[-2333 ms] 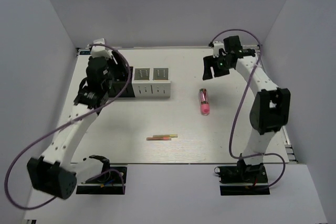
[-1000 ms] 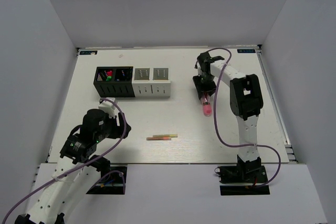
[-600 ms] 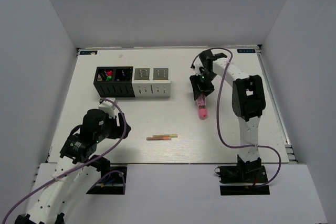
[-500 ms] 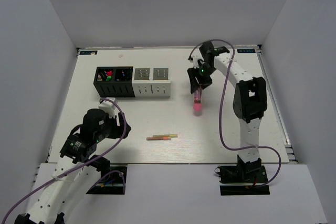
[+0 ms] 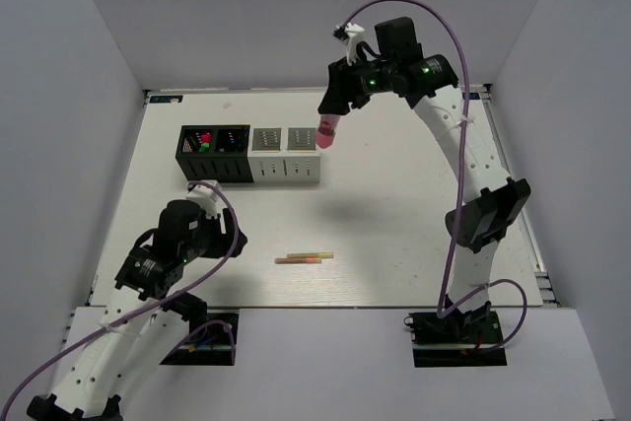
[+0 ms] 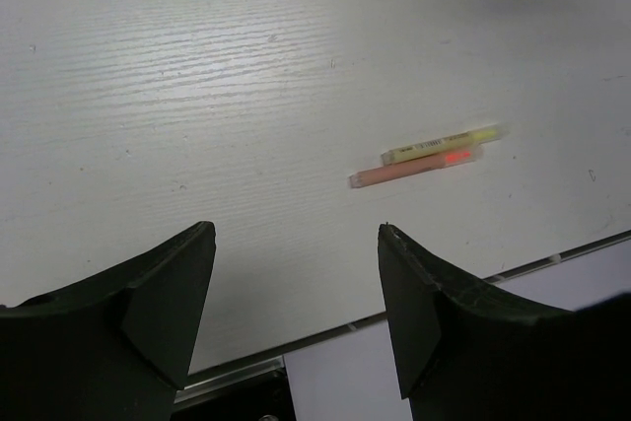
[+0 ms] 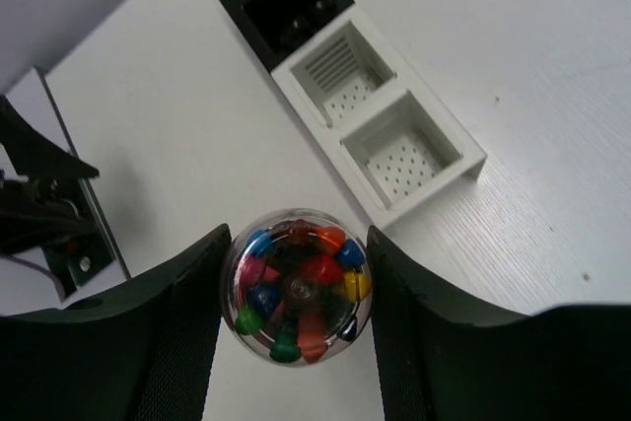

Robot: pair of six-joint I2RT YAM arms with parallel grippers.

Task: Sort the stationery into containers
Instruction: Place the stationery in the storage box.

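Your right gripper [image 5: 333, 110] is squeezing the pink tube [image 5: 326, 135] and lifting it off the bench [image 5: 394, 234] toward the white containers [image 5: 286, 171], so you are getting close to dropping it in, while your left gripper [image 6: 296, 244] is waiting wide open near the sticks [image 6: 429, 160]

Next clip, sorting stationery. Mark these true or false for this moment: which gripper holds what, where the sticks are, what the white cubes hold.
1. The right gripper holds the pink tube in the air. True.
2. The left gripper is shut on a stick. False: it is open and empty.
3. Both white cubes are empty. True, as the right wrist view shows.
4. The sticks are in a white cube. False: they lie side by side on the table.
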